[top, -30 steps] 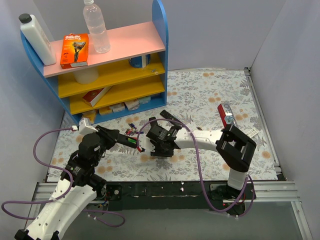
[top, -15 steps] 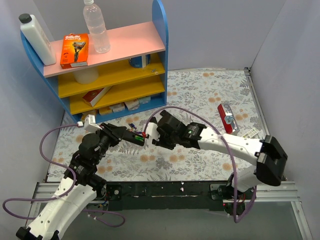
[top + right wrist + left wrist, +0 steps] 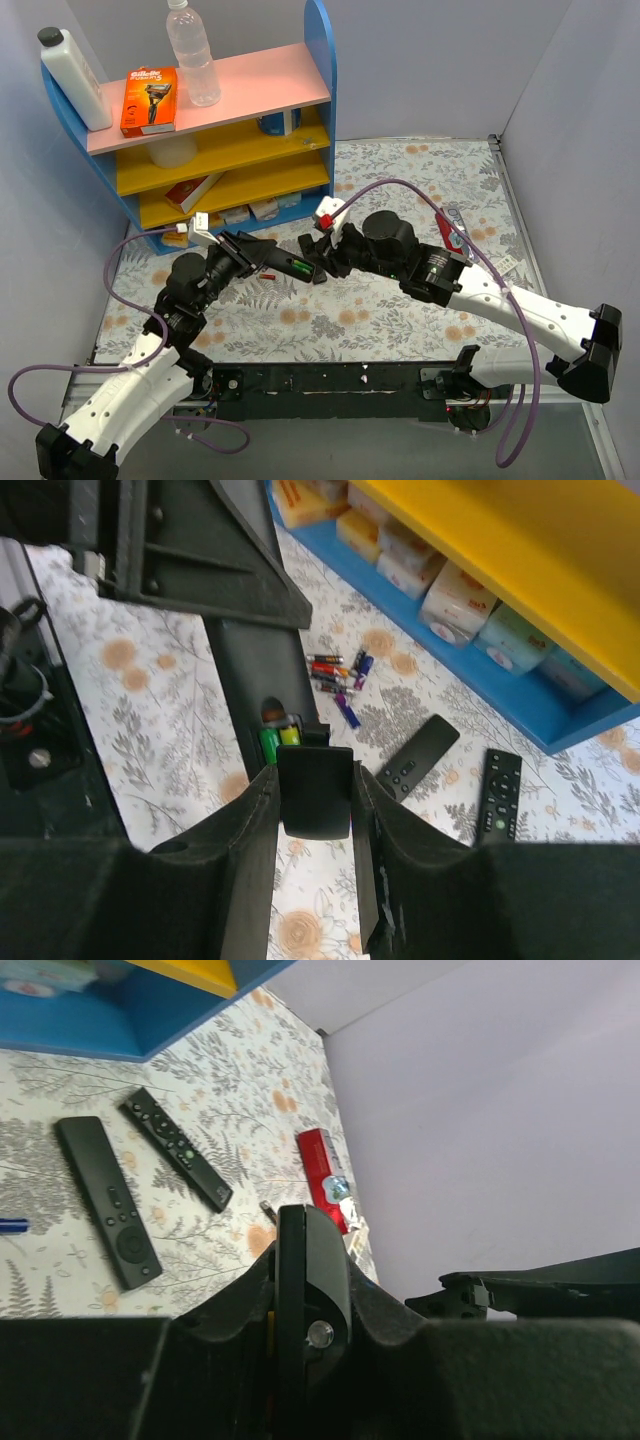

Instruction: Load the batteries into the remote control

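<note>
My left gripper (image 3: pixel 262 256) is shut on a black remote control (image 3: pixel 285 265) and holds it above the mat. In the left wrist view the remote (image 3: pixel 292 1250) stands edge-on between the jaws. Its open battery bay shows a green cell (image 3: pixel 269 744) and a yellowish cell (image 3: pixel 290 735) side by side. My right gripper (image 3: pixel 315 778) is shut on the black battery cover (image 3: pixel 315 802), held right at the bay's end. In the top view my right gripper (image 3: pixel 318 256) meets the remote's tip.
Several loose red and blue cells (image 3: pixel 335 670) lie on the mat. Two more black remotes (image 3: pixel 420 755) (image 3: pixel 500 795) lie near the blue shelf (image 3: pixel 320 100). A red packet (image 3: pixel 447 232) lies at the right. One red cell (image 3: pixel 268 288) lies under the arms.
My right arm swung up and back from low over the mat, and now holds the cover at the remote's end. My left gripper lifted the remote up and to the right.
</note>
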Robot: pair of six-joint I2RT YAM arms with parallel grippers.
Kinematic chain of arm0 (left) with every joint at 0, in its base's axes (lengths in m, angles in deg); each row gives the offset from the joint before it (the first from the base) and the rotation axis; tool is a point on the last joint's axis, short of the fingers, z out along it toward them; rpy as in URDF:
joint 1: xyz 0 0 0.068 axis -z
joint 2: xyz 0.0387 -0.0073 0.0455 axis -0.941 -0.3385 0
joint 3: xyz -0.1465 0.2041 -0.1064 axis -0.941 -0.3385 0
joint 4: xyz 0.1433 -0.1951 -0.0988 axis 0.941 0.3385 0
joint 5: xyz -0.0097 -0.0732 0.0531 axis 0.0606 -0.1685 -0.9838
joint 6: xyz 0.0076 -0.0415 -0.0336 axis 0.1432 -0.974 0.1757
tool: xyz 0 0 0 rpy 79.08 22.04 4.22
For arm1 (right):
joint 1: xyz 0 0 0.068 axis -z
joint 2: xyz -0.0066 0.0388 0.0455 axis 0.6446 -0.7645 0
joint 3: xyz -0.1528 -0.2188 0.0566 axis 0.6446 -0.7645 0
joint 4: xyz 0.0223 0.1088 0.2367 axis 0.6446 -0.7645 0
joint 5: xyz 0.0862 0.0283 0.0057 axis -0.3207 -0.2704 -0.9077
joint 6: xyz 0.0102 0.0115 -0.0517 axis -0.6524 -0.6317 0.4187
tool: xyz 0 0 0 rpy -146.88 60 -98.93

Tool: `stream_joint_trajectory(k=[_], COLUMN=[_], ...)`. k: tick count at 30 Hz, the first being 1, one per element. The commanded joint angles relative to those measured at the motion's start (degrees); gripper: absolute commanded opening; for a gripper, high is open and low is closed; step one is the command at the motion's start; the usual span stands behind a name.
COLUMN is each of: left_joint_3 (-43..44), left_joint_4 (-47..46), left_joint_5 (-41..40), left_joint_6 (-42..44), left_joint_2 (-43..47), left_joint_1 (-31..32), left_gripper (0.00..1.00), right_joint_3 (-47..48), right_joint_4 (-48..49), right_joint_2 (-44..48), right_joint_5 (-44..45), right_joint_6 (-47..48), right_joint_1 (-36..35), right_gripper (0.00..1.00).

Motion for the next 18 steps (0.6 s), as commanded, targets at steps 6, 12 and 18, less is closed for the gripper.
stream_joint_trajectory(k=[6, 12, 18], left_joint_3=[-0.18, -0.09, -0.18], left_joint_4=[-10.51, -10.6, -10.42], left_joint_5=[4.16, 3.36, 3.63], left_joint_6=[-8.96, -11.07, -12.48], left_joint_2=[-3.48, -3.83, -4.45], left_joint_1=[0.18, 0.18, 0.18], left_gripper=[0.0, 0.0, 0.0], right_joint_3=[-3.47, -3.83, -4.26], right_joint_4=[11.35, 10.04, 8.89], right_joint_2=[3.82, 4.7, 5.58], right_joint_5=[-1.06, -1.23, -1.67], right_joint_6=[-7.3, -7.56, -6.25], right_joint_1=[-0.25, -0.16, -0.25], right_gripper=[0.2, 0.2, 0.2])
